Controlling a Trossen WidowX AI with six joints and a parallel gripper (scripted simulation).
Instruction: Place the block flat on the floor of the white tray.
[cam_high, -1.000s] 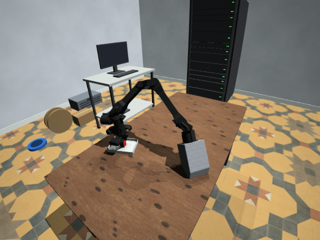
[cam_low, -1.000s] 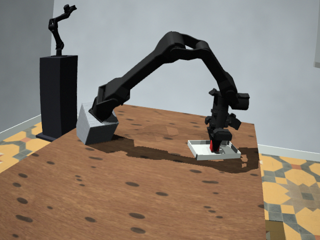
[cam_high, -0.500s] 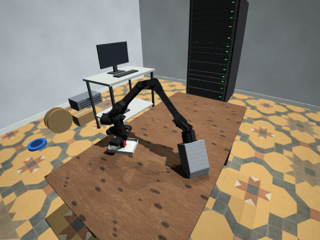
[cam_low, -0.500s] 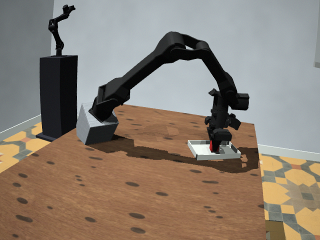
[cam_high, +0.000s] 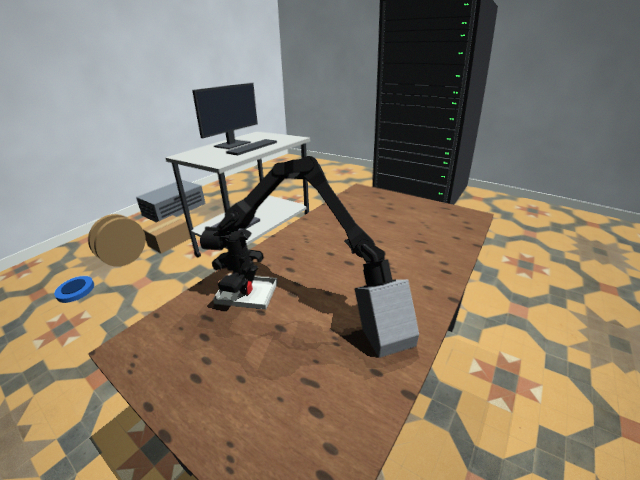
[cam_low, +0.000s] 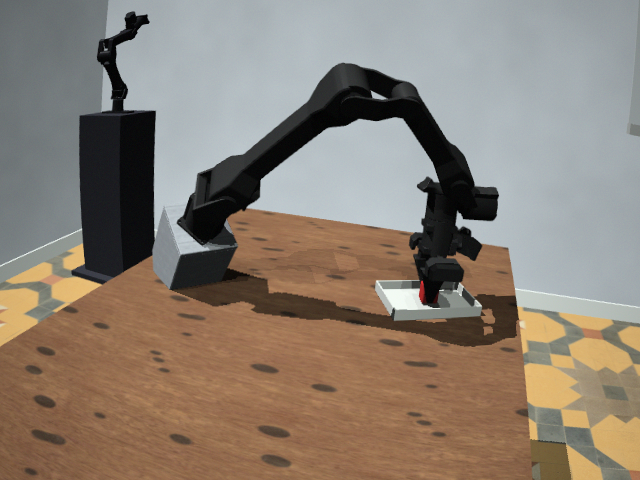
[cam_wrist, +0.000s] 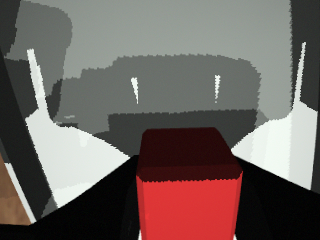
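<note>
The red block (cam_wrist: 188, 187) sits between my black fingers, and my gripper (cam_low: 430, 294) is shut on it. The gripper points down into the white tray (cam_low: 425, 304), which lies on the wooden table near its edge. In the exterior and top views the block (cam_low: 423, 293) shows as a small red patch under the fingers, low inside the tray (cam_high: 247, 295). In the top view the gripper (cam_high: 238, 290) covers most of the block (cam_high: 249, 287). In the wrist view the tray's floor (cam_wrist: 87, 160) and walls surround the block. I cannot tell whether the block touches the floor.
The arm's grey base (cam_high: 388, 316) stands on the table to the right of the tray. The table edge runs close by the tray. Off the table are a desk with a monitor (cam_high: 225, 111), a server rack (cam_high: 431, 93), and a blue ring (cam_high: 74, 287) on the floor.
</note>
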